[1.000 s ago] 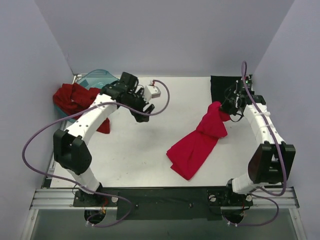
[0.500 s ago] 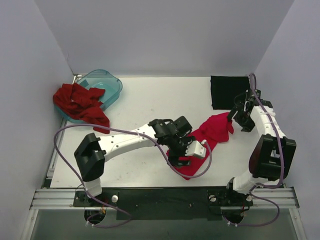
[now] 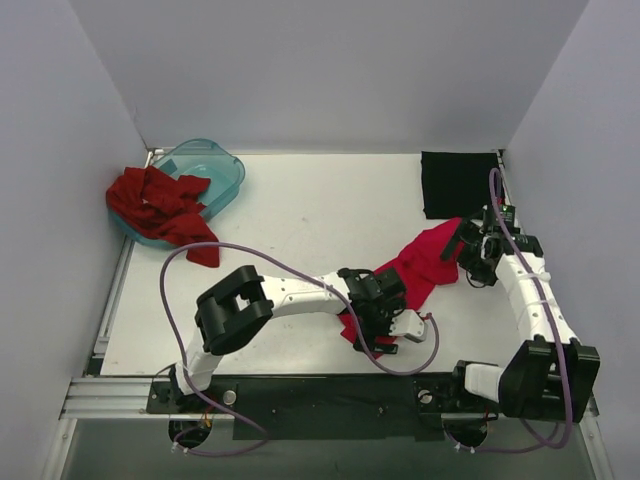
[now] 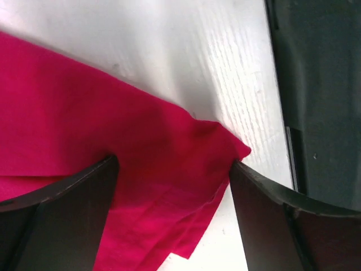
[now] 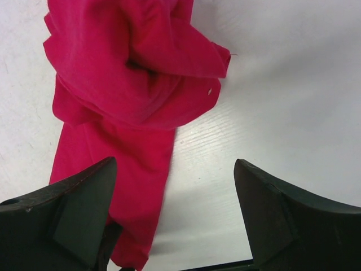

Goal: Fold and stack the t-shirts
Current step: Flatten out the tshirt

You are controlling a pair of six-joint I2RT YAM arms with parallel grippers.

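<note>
The crimson-pink t-shirt [image 4: 113, 130] is soft, matt cloth with gentle creases. The table [image 4: 225, 51] is white, with a fine wood-like grain and a slight sheen where the light catches it. At the far left corner, the tub [image 3: 232, 185] is translucent teal plastic, smooth and glossy. The brick-red t-shirt [image 3: 150, 200] draped over it is matt, rumpled cloth. The black t-shirt [image 3: 458, 183] at the far right corner is flat, matt cloth. The left gripper [image 4: 173, 164] has dark, dull fingers [image 4: 51, 220], probably plastic.
</note>
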